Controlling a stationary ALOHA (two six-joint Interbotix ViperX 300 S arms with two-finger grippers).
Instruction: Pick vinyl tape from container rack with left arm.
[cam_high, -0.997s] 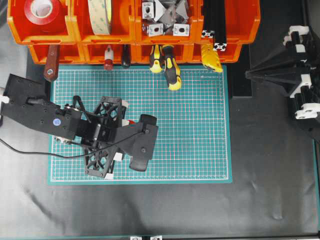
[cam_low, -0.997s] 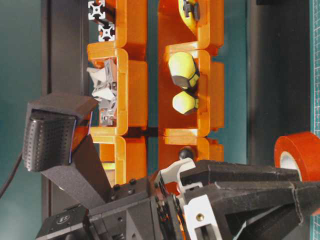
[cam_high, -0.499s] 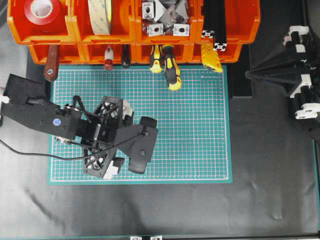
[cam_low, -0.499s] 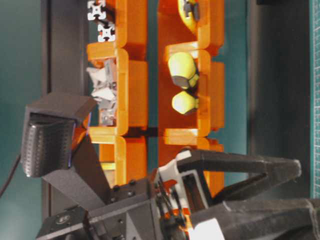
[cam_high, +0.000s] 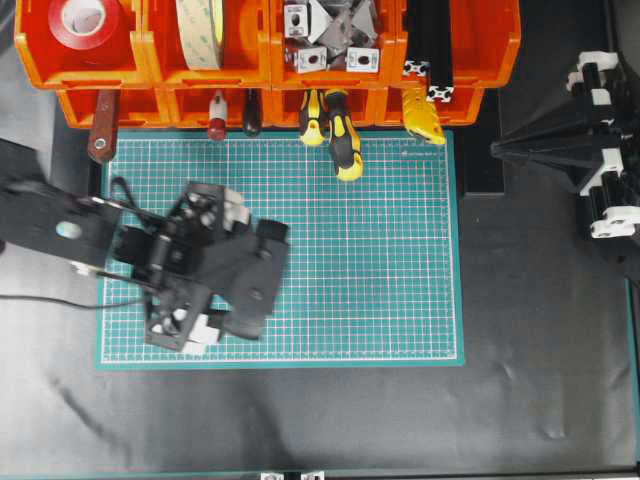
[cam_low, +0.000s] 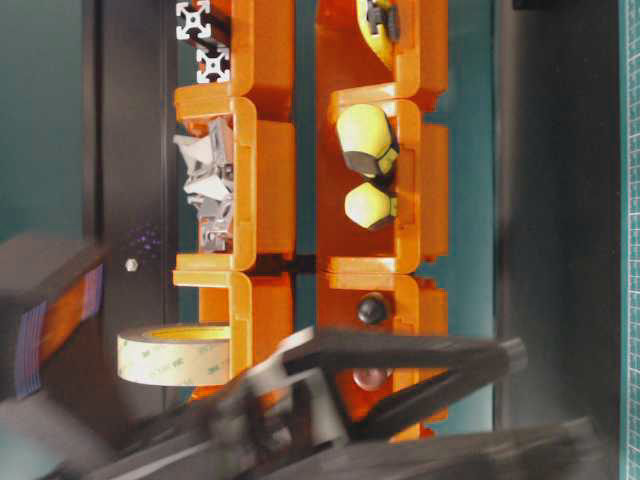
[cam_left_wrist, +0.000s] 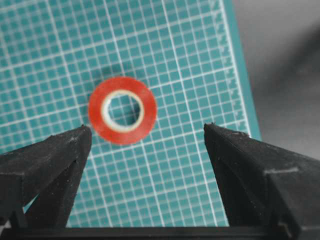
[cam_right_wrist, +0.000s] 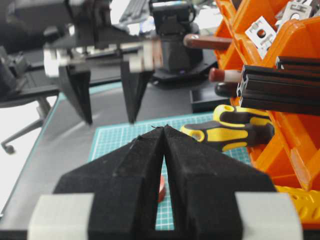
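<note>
we see our left gripper (cam_left_wrist: 145, 145) released, jaws wide, with the vinyl tape (cam_left_wrist: 122, 110) lying flat on the green mat (cam_left_wrist: 190, 75) just ahead, slightly left.

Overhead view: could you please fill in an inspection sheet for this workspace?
Surface: green cutting mat on a dark cover.
Job's things: vinyl tape lies flat on the mat; container rack holds another red roll.
Clutter: cream tape roll, screwdrivers, brackets, all in the rack.
Tools: left tool open over the tape; right tool shut, empty.
Cables: black cable by the left arm.
Surroundings: part of a chair beyond the table, in the right wrist view.
</note>
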